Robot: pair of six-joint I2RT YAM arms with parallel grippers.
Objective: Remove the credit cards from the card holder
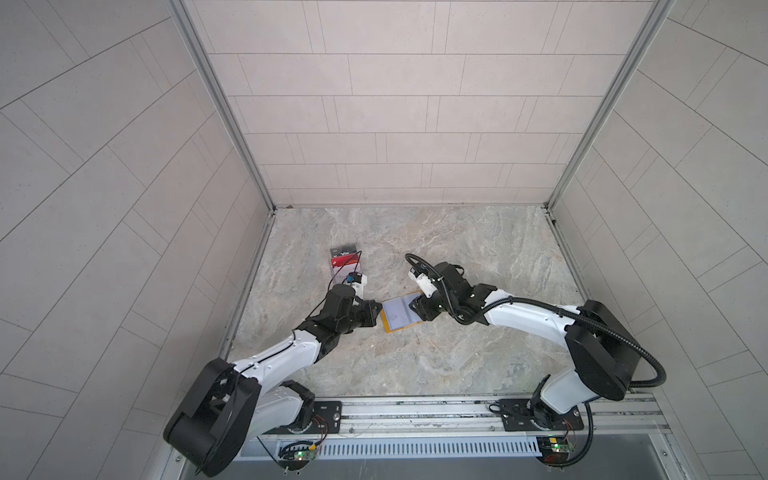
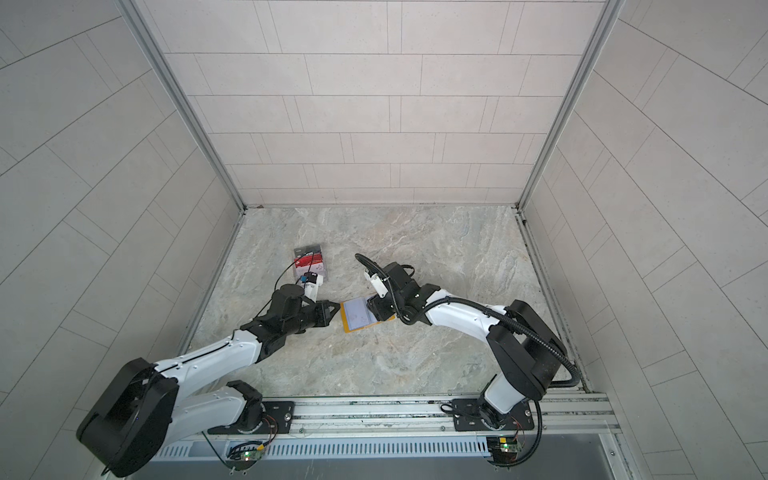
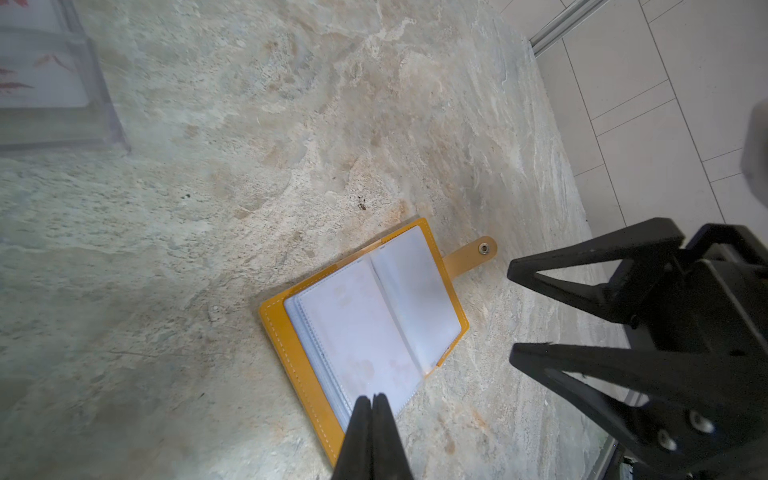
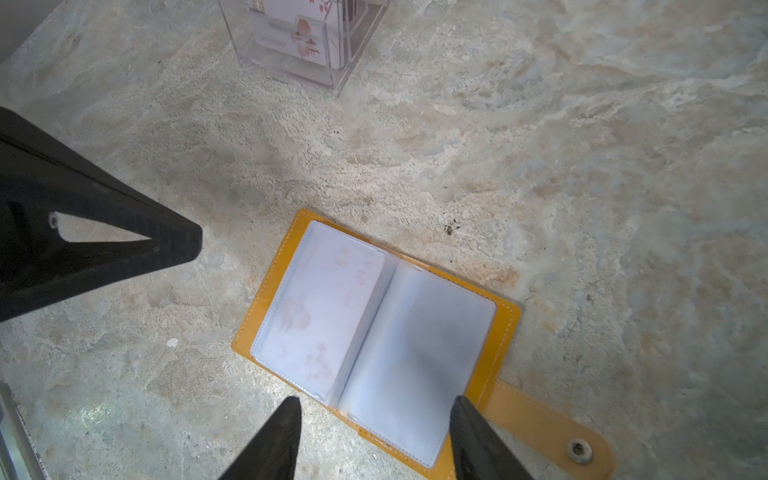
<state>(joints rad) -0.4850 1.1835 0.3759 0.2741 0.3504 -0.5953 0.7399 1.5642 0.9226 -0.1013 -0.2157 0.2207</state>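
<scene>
The card holder lies open on the marble table, a mustard-yellow cover with clear sleeves. A white credit card with faint red marks sits in one sleeve. The facing sleeve looks empty. My left gripper is shut with nothing between its fingers, just off the holder's edge. The right gripper is open, its fingers on either side of the empty sleeve page. Whether they touch it I cannot tell.
A clear tiered stand at the back left holds a dark grey card, a red card and a white card. The holder's snap tab lies flat on the table.
</scene>
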